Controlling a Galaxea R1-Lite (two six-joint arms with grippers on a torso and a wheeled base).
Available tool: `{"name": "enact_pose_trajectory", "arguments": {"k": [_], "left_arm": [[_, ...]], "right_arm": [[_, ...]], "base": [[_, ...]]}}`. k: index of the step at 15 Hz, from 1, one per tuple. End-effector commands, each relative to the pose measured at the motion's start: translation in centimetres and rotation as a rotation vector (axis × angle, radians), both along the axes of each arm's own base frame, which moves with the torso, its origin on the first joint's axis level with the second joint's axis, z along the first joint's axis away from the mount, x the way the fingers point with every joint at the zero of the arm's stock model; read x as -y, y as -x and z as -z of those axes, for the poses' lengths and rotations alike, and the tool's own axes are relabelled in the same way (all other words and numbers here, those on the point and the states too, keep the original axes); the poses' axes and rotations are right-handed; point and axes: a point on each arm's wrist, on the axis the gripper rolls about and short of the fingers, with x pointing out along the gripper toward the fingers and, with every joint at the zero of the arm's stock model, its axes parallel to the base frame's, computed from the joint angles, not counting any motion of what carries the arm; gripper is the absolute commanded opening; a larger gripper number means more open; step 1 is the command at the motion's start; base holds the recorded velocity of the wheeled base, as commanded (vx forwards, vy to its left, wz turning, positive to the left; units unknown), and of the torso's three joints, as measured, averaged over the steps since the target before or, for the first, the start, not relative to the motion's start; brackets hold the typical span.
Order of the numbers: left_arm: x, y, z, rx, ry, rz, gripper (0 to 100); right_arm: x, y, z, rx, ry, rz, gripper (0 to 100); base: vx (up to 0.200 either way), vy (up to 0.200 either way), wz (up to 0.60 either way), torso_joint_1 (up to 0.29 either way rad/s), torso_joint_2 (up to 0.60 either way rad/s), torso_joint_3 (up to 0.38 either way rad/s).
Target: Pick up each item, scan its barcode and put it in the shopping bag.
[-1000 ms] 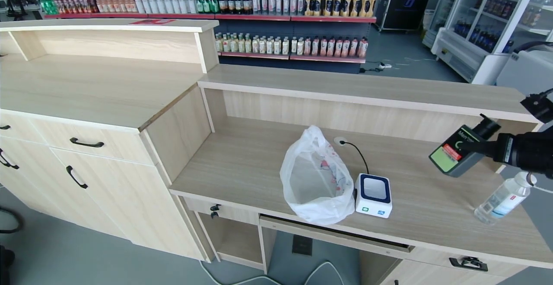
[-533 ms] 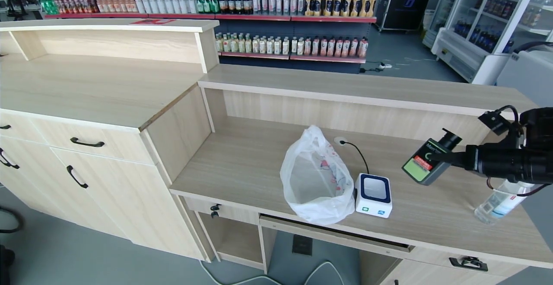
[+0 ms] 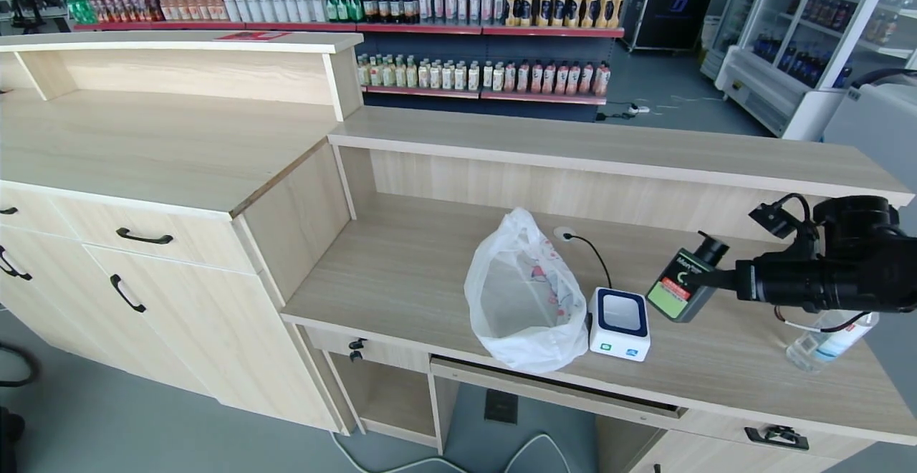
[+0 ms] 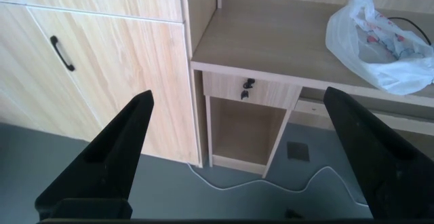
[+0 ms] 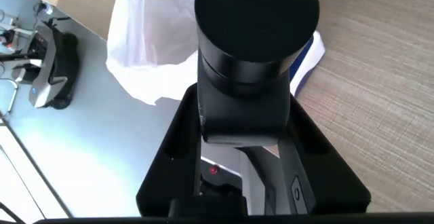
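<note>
The right gripper (image 3: 706,281), clamped on the dark green-labelled bottle (image 3: 679,292), has carried it leftward and lower. It now hangs just beside the scanner (image 3: 620,324), seemingly clear of the counter (image 3: 401,272), near the shopping bag (image 3: 521,301). The left gripper (image 4: 239,96) is spread wide.

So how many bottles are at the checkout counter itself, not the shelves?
2. A dark green-labelled bottle held in the right claw above the counter; a clear bottle at the counter's right end, partly behind that arm. The bag could hide more.
</note>
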Motion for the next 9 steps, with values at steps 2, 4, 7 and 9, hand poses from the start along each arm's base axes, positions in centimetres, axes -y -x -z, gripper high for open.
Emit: {"name": "enact_pose_trajectory", "arguments": {"k": [2,4,7,9], "left_arm": [[0.0,0.0,0.0,0.0,0.0,0.0,100],[0.0,0.0,0.0,-0.001,0.0,0.0,100],[0.0,0.0,0.0,-0.001,0.0,0.0,100],[0.0,0.0,0.0,-0.001,0.0,0.0,100]], "right_arm": [[0.0,-1.0,1.0,-0.013,0.001,-0.01,0],[-0.1,-1.4,1.2,-0.014,0.0,-0.013,0],[-0.2,-1.7,1.8,-0.029,-0.002,-0.018,0],[-0.1,-1.9,2.6,-0.028,-0.001,-0.016,0]], "base": [[0.0,0.0,0.0,0.0,0.0,0.0],[0.0,0.0,0.0,0.0,0.0,0.0],[0.0,0.0,0.0,0.0,0.0,0.0],[0.0,0.0,0.0,0.0,0.0,0.0]]}}
